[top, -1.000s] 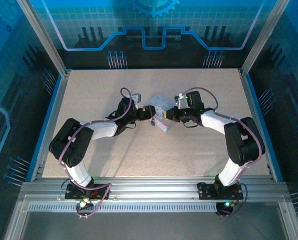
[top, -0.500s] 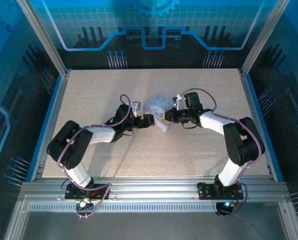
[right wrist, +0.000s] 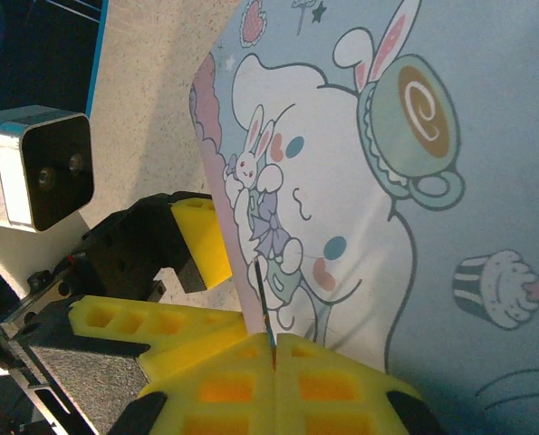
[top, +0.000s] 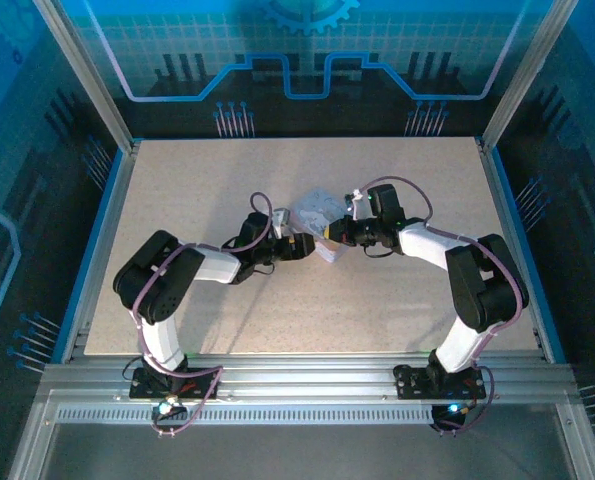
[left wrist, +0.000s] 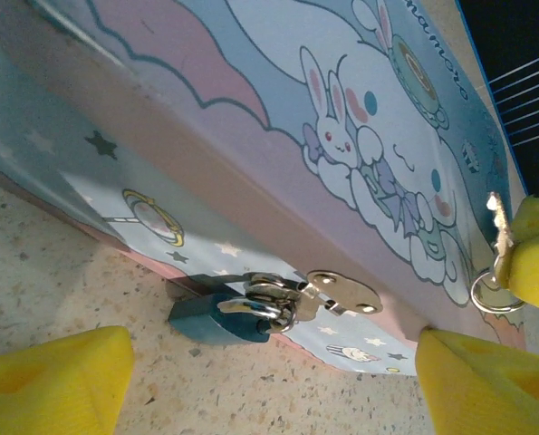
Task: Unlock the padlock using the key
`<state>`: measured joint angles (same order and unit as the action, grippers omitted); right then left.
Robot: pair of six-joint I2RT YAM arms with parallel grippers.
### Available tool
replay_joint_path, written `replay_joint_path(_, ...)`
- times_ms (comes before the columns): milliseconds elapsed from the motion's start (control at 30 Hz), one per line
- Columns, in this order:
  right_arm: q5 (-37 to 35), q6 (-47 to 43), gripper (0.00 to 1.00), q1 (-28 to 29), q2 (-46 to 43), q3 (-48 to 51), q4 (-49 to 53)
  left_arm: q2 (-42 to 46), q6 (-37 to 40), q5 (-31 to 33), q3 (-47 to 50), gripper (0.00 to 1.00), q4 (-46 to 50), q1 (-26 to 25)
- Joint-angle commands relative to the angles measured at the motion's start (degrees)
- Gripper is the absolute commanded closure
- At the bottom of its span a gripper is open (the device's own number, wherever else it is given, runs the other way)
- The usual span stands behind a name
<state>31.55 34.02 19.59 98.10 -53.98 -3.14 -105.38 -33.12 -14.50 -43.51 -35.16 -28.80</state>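
Observation:
The padlock, with a small dark teal body and a silver shackle, hangs from the metal hasp on the side of the pale blue cartoon box and rests on the table. My left gripper is open. Its yellow fingers stand wide on either side, just short of the padlock. My right gripper is shut on the key, a thin dark sliver held over the box lid. In the left wrist view the key and its ring show at the right edge. Both grippers meet at the box.
The box lies mid-table on the speckled beige tabletop, between the two arms. The left wrist camera housing sits close beside the right gripper. Metal frame posts and blue walls surround the table.
My left arm has come down and toward the front, bringing its open gripper up to the box's near side. The right gripper has stayed shut on the key and barely shifted.

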Motion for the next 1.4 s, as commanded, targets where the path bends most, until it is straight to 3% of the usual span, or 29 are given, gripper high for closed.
replay_joint_path(0, -1.78, -1.06, 0.99, 0.62, 1.16, 1.86, 2.98, -1.7, -0.21, -0.26, -2.3, 0.17, -2.89, -0.99)
replay_joint_path(800, -0.3, -0.17, 0.99, -0.77, -0.18, 0.59, 2.74, 3.81, 2.75, 5.95, 1.41, 0.17, -7.02, -2.45)
replay_joint_path(1367, 1.13, -0.27, 0.99, -0.96, 6.46, -12.03, 4.6, 11.1, 4.3, 5.93, 4.68, 0.17, -4.89, -0.44)
